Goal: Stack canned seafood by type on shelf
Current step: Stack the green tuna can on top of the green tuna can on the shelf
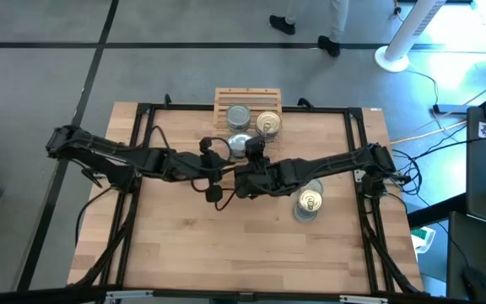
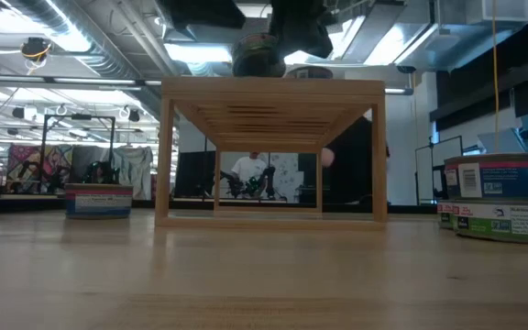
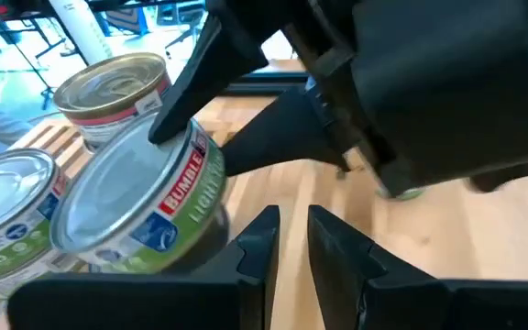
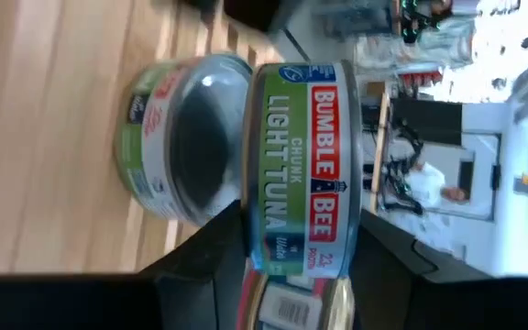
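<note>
R gripper (image 1: 255,149) was clamped on a green-labelled tuna tin (image 4: 302,156), fingers closed on its sides, held at the near edge of the shelf (image 1: 247,95). In the low view the tin (image 2: 257,55) sat above the shelf top (image 2: 273,87). Shelf stood at the table's far edge, centre. Two tins already on it: silver-top tin (image 1: 238,116) on the left, gold-top tin (image 1: 268,123) on the right, approx. touching. L gripper (image 1: 213,149) was just left of the R gripper, fingers (image 3: 259,247) nearly together, nothing held. Three tins (image 1: 309,203) sat right of centre, one resting on the other two; near half of the table (image 1: 226,253) was open wood.
</note>
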You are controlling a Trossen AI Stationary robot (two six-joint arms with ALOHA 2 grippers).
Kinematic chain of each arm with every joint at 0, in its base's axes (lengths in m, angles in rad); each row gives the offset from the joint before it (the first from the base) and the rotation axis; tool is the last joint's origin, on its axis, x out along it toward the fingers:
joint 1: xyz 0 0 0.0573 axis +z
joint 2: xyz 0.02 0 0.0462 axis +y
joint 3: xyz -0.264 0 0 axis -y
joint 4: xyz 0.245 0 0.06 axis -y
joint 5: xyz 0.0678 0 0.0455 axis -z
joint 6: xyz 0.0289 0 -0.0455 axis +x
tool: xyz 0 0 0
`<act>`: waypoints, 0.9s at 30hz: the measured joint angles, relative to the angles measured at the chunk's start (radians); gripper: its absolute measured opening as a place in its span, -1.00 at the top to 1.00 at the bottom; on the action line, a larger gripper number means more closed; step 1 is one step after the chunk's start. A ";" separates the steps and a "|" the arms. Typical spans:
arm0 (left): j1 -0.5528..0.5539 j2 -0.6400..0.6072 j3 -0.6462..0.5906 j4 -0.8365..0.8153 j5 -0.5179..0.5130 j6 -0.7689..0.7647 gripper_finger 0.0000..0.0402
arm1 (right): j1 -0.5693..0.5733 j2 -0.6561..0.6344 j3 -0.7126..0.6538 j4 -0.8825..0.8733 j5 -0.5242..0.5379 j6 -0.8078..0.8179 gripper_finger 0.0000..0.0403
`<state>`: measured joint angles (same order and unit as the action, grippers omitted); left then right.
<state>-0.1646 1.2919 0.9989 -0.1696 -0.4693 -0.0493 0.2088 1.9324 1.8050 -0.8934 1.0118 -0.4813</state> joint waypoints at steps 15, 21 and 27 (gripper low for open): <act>0.023 0.059 0.000 0.084 -0.055 0.188 0.72 | -0.007 0.000 0.000 0.005 -0.070 -0.056 0.23; 0.033 0.059 0.000 0.068 -0.091 0.211 0.72 | -0.007 0.000 0.000 0.005 -0.073 -0.077 0.23; 0.045 0.059 0.000 0.051 -0.089 0.208 0.72 | -0.008 0.000 0.000 0.004 -0.081 -0.085 0.23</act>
<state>-0.1196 1.3506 0.9985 -0.1189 -0.5587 0.1589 0.2005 1.9324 1.8050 -0.8894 0.9309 -0.5659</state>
